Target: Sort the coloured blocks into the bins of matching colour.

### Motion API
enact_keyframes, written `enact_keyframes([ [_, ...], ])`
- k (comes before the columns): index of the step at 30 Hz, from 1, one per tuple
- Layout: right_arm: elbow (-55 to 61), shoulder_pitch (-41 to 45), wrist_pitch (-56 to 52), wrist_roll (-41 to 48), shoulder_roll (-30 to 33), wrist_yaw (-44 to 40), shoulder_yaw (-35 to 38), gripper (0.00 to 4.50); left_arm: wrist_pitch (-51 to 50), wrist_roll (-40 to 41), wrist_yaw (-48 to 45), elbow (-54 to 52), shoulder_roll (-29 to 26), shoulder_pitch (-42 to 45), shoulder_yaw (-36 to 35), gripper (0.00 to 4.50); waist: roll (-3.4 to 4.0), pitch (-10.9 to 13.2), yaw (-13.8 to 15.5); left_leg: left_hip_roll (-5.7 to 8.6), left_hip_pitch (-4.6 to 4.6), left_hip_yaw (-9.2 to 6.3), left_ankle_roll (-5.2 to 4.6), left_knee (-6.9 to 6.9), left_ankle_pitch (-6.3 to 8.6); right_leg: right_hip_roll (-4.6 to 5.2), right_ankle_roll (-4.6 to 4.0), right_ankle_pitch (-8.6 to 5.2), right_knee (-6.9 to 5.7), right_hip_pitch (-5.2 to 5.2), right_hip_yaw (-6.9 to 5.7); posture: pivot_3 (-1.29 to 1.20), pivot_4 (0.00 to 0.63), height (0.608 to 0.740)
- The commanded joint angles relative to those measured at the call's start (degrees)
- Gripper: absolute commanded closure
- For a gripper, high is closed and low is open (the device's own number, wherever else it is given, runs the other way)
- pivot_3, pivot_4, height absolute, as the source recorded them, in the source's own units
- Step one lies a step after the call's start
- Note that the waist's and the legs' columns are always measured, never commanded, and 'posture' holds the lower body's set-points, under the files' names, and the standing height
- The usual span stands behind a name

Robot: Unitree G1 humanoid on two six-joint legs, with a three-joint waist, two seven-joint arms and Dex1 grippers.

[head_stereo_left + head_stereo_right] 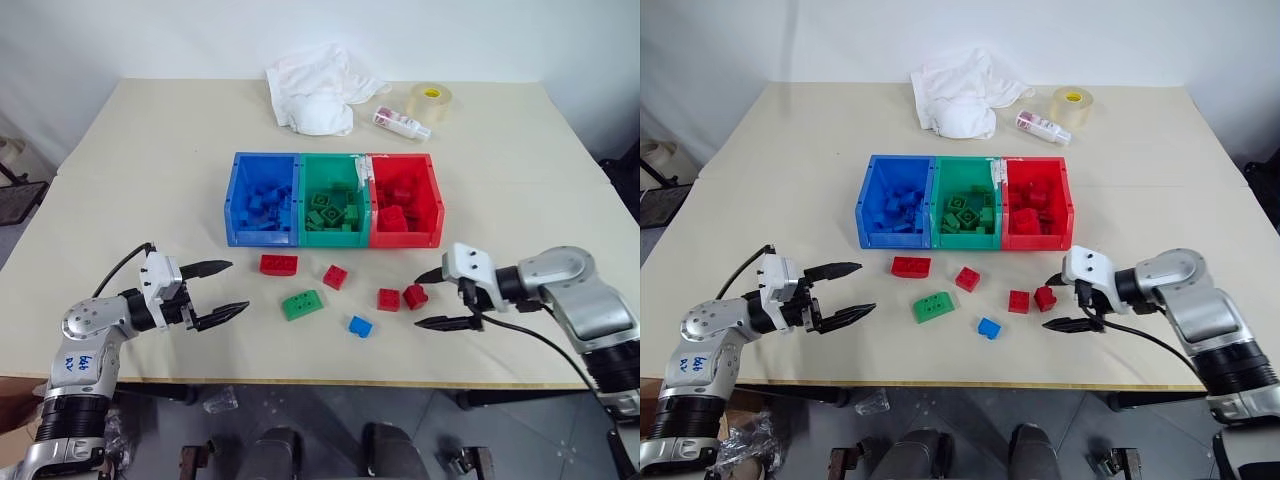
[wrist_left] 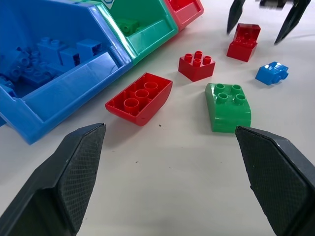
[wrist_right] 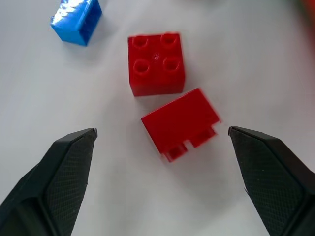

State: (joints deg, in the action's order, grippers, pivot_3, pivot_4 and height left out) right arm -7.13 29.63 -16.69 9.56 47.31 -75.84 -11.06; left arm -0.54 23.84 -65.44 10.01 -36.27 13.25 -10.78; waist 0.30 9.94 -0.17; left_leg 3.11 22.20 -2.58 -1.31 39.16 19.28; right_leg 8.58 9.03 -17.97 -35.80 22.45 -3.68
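Both tools hung low over the near part of the table (image 1: 120, 180), short of the bins. Left tool (image 1: 215, 290): fingers spread wide, holding nothing, aimed level toward the loose blocks. Right tool (image 1: 438, 298): fingers also wide apart, gripping nothing, tipped downward, with a tipped-over red block (image 1: 414, 296) lying on the table between its fingertips, touched by neither.

Loose blocks on the table, all on the near side of the bins: a small blue block (image 1: 360, 326) nearest the table edge; a green block (image 1: 302, 304) to its left; a square red block (image 1: 388, 299) just beside the tipped-over one, studs up; another square red block (image 1: 335, 276) closer to the bins; an oblong red block (image 1: 278, 265) just in front of the blue bin.

Bins joined in a row: blue bin (image 1: 236, 205) on the left, green bin (image 1: 333, 238) in the middle, red bin (image 1: 435, 205) on the right. Each held blocks of its own colour.

Beyond the bins, toward the far edge: a crumpled white cloth (image 1: 315, 90), a small bottle (image 1: 401, 123) lying flat, a roll of clear tape (image 1: 431, 102).
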Motion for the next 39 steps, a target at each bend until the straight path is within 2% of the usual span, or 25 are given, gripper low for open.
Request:
enact_keyframes([
  [1,-1.25,1.80,2.49,0.10,-1.00,0.96,1.33,0.61,0.71,0.67,0.46,-1.10,0.16,0.10,-0.50,0.00,0.00,0.00,0.00,0.00,0.00,0.00,0.00,0.00,0.00,0.00,0.00,0.00,0.00,0.00,0.00,0.00,0.150,0.740],
  [7,0.38,0.66,2.54,2.24,-1.59,1.88,3.40,2.69,0.64,0.95,0.74,-1.75,0.04,-0.69,-0.80,0.00,0.00,0.00,0.03,0.00,0.00,-0.02,0.00,0.00,0.00,0.00,0.00,0.00,-0.01,0.00,-0.02,0.00,0.150,0.740],
  [8,1.08,0.34,2.13,2.78,-1.41,2.13,3.92,2.89,0.62,0.96,0.75,-1.75,0.00,-0.73,-0.84,0.00,0.00,0.00,0.05,0.00,0.00,-0.03,0.00,0.00,0.00,0.00,0.00,0.00,-0.01,0.00,-0.02,0.00,0.150,0.740],
  [13,3.55,0.29,0.70,4.50,-1.47,4.07,6.87,2.88,0.64,1.00,0.64,-1.38,-0.18,-0.48,-0.87,0.00,0.00,0.00,0.03,-0.01,0.00,-0.02,0.00,0.00,0.00,-0.01,0.00,0.00,-0.01,0.00,-0.01,0.00,0.150,0.740],
  [16,2.03,4.57,0.43,5.03,-3.27,7.03,8.59,2.88,0.61,0.90,0.42,-0.88,-0.20,0.18,-0.60,0.00,0.00,0.00,0.01,0.00,0.00,-0.01,0.00,0.00,0.00,0.00,0.00,0.00,-0.01,0.00,0.00,0.00,0.150,0.740],
  [19,-3.77,12.09,1.24,3.63,-6.16,10.47,8.76,2.88,0.61,0.69,0.21,-0.03,-0.10,1.25,-0.19,0.00,0.00,0.00,-0.33,-0.01,0.00,0.04,0.02,0.00,-0.01,-0.01,0.00,0.00,-0.02,0.04,0.01,0.00,0.150,0.740],
  [24,-20.88,23.91,9.84,-1.90,-11.70,16.88,7.13,2.88,0.97,0.40,-0.32,0.94,0.48,2.81,0.75,0.00,0.00,0.00,-0.90,0.01,-0.02,-0.03,0.03,-0.06,-0.02,-0.01,0.00,0.00,-0.07,0.04,-0.03,0.00,0.150,0.740],
  [28,-31.98,29.22,15.17,-5.98,-14.48,20.28,5.80,1.57,1.24,0.21,-0.49,1.27,0.81,3.38,1.32,0.00,0.00,0.00,-1.41,0.07,0.00,-0.14,0.03,-0.08,-0.02,0.01,0.00,0.00,-0.08,0.04,-0.06,0.00,0.150,0.740],
  [32,-33.71,30.20,17.85,-6.51,-15.89,20.07,5.92,0.16,1.54,0.28,-0.63,1.00,0.99,3.17,1.52,0.00,0.00,0.00,-1.83,0.07,0.00,-0.13,0.03,-0.14,-0.02,0.01,0.00,0.00,-0.08,0.06,-0.07,0.00,0.150,0.740],
  [36,-29.48,28.27,16.63,-5.18,-14.57,17.85,6.81,0.07,1.68,0.43,-1.04,0.81,0.95,2.92,1.57,0.00,0.01,0.00,-1.99,0.04,0.00,-0.13,0.03,-0.13,-0.02,-0.01,0.00,0.00,-0.11,0.08,-0.07,0.00,0.150,0.740],
  [39,-17.75,21.03,9.48,-0.11,-10.71,11.17,8.06,0.07,1.67,0.46,-1.35,0.82,0.83,2.84,1.60,0.00,0.01,0.00,-1.48,0.04,0.00,-0.16,0.03,-0.13,-0.02,0.00,0.00,0.00,-0.11,0.07,-0.09,0.00,0.150,0.740],
])
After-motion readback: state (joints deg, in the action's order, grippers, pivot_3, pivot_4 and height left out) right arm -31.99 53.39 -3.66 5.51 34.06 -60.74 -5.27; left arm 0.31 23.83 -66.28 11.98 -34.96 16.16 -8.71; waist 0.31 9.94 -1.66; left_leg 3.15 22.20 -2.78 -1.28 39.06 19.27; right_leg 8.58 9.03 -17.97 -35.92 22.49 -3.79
